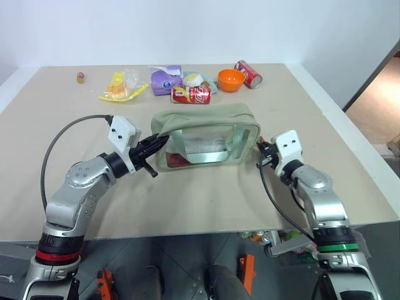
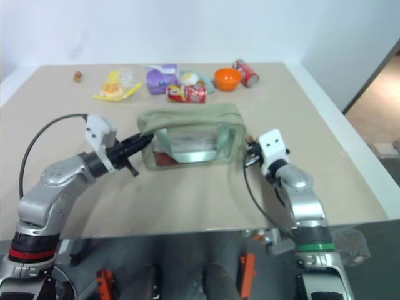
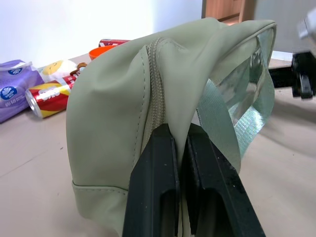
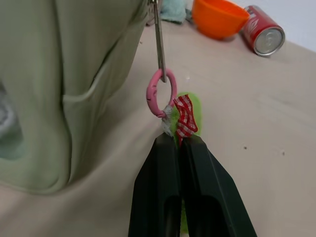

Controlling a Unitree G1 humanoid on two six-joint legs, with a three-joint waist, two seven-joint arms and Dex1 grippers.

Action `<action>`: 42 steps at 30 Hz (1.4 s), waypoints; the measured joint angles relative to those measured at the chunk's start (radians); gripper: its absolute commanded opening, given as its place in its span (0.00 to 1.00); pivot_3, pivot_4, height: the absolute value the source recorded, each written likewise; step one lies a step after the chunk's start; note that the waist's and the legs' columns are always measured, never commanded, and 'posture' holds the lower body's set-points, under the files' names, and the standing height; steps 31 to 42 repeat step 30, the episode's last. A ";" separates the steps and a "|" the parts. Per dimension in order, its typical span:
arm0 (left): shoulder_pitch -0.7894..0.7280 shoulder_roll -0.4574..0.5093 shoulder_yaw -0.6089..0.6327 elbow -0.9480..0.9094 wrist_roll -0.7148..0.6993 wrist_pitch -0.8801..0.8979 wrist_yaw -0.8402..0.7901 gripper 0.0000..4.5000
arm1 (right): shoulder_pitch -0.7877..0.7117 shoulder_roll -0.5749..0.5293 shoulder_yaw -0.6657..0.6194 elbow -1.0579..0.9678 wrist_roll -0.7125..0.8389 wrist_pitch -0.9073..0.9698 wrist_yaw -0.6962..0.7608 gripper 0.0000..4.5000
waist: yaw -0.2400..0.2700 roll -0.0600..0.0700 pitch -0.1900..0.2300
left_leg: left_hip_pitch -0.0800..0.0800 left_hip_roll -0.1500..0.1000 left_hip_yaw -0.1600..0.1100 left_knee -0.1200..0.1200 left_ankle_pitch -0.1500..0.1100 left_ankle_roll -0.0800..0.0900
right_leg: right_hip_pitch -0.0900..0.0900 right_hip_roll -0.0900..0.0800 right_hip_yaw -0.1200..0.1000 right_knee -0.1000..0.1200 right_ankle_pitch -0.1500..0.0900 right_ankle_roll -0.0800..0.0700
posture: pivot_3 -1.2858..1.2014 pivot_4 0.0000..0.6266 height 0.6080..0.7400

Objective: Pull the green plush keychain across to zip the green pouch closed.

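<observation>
- My right gripper (image 4: 180,143) is clamped on the green plush keychain (image 4: 190,106), which hangs from a pink ring (image 4: 161,93) at the green pouch's (image 1: 206,134) right end.
- My left gripper (image 3: 180,148) is pinched tight on the pouch's left end, beside the zipper (image 3: 157,94).
- The pouch stands mid-table (image 1: 187,194).
- Beyond it lie a red can (image 1: 191,94), a purple packet (image 1: 165,79) and an orange bowl (image 1: 230,79).

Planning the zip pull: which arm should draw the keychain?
Right: the right gripper is shut on the green plush keychain, while the left gripper pinches the green pouch.
</observation>
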 measured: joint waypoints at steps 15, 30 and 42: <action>-0.038 -0.012 0.073 0.043 -0.097 0.103 0.001 0.68 | -0.050 0.007 -0.147 -0.081 0.189 0.049 0.033 0.67 | 0.005 0.000 0.000 | -0.003 0.000 0.000 -0.001 0.000 0.000 | -0.002 0.000 0.000 -0.001 0.001 -0.001 | 0.52 0.24 1.00; 0.257 0.163 0.247 -0.135 -0.166 0.150 -0.039 1.00 | 0.470 -0.195 -0.308 -0.707 0.547 0.362 0.226 0.99 | 0.005 -0.001 0.000 | 0.000 0.000 -0.001 -0.001 0.000 0.000 | 0.000 -0.002 0.000 0.000 -0.003 -0.001 | 0.52 0.24 1.00; 0.257 0.163 0.247 -0.135 -0.166 0.150 -0.039 1.00 | 0.470 -0.195 -0.308 -0.707 0.547 0.362 0.226 0.99 | 0.005 -0.001 0.000 | 0.000 0.000 -0.001 -0.001 0.000 0.000 | 0.000 -0.002 0.000 0.000 -0.003 -0.001 | 0.52 0.24 1.00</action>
